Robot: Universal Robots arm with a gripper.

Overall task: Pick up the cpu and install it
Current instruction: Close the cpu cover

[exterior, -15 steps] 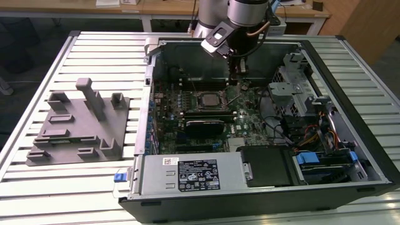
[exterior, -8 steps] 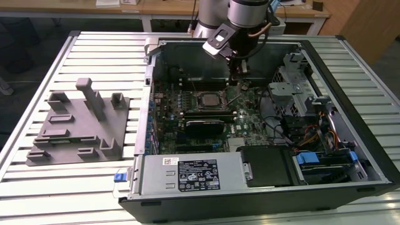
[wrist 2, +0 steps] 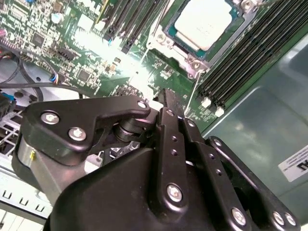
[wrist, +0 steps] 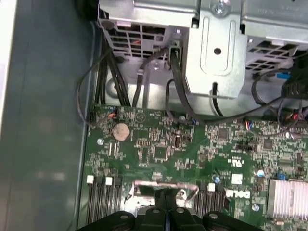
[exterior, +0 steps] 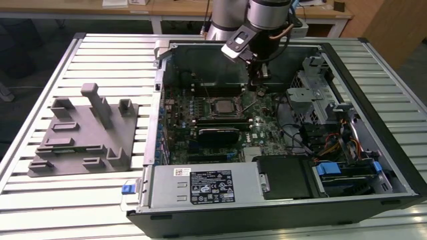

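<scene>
1. Looks like the install step, pretty far along. Can see the cpu [wrist 2: 207, 21] lying flat in its socket [wrist 2: 190, 60], silver top up, with nothing holding it.
2. Going by the exterior view, puts the cpu [exterior: 224, 107] about mid-frame, inside the open computer case [exterior: 267, 222] on the slatted bench [exterior: 67, 200].
3. Reading the fingers [wrist 2: 171, 130] as pinched fully together with nothing between them. Seen from outside, the fingers [exterior: 256, 82] hang just over the board, just to the exterior view's right of the socket.
4. Can't tell whether the socket frame is clamped down. Guessing any further move calls for a light, square touch, with fragile contacts under that chip and the thin metal lever [exterior: 250, 106] right beside the fingertips.
5. Second wrist view: gives the close look at the cpu and the memory slots [wrist 2: 240, 62].
6. First wrist view: shows the coin battery [wrist: 120, 130], cables and the metal drive cage [wrist: 216, 48] instead.
7. Exterior view: adds the layout, with a grey tray [exterior: 80, 145] at frame left, well apart from the case.
</scene>
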